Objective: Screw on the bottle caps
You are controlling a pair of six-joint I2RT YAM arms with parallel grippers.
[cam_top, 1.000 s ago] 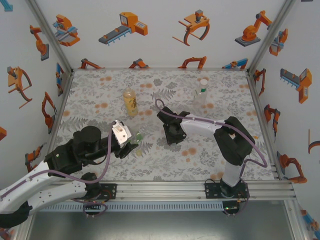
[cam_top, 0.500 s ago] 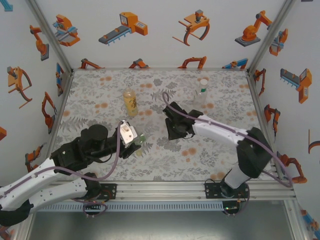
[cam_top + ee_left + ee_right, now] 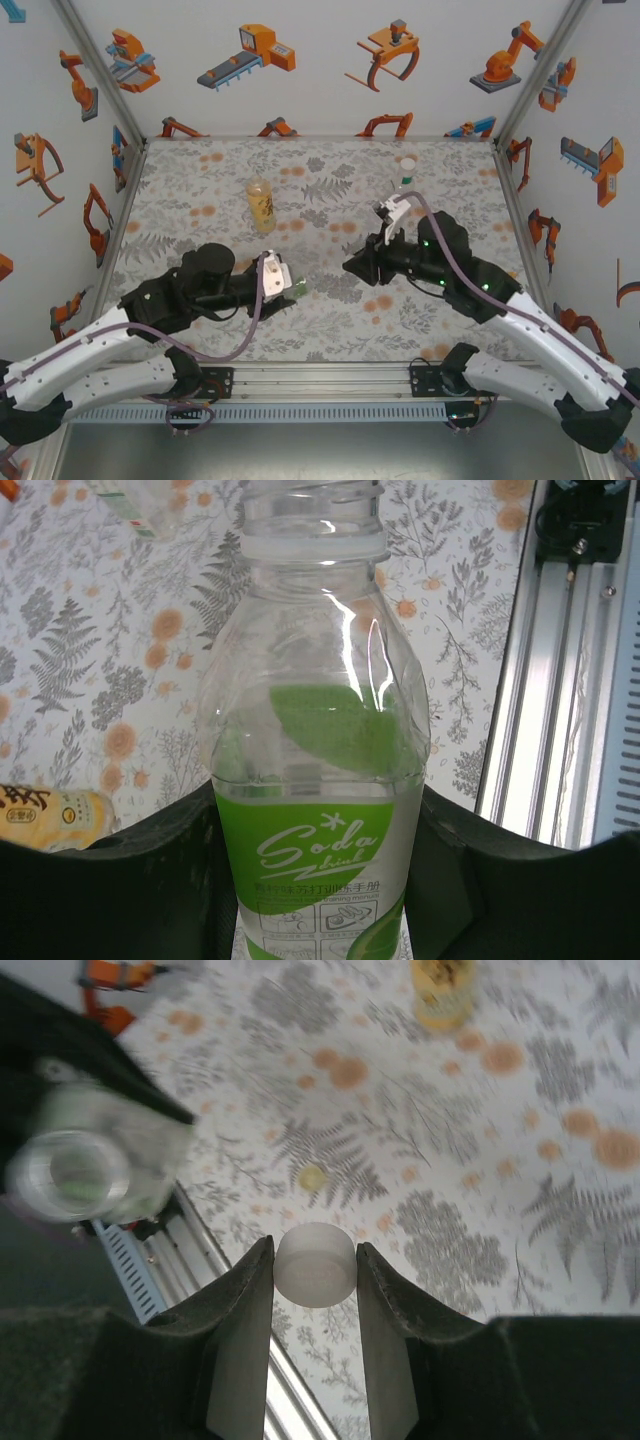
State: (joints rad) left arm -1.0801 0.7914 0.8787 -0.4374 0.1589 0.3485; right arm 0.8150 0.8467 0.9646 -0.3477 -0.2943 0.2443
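My left gripper is shut on the clear bottle with the green "Soda" label, held above the table with its neck towards the right arm. The bottle's threaded neck is uncapped. My right gripper is shut on a white bottle cap, a short way right of the bottle. That open bottle mouth appears blurred at the left of the right wrist view. The amber bottle stands behind. The slim clear bottle stands at the back right with a cap on top.
A small yellowish cap lies on the floral mat below the held cap. The aluminium rail runs along the near edge. The patterned side walls close in the table left, right and back.
The left arm has carried the green-labelled bottle right and turned its neck towards the right arm. The right arm has swung out and raised its gripper with the cap to face the bottle.
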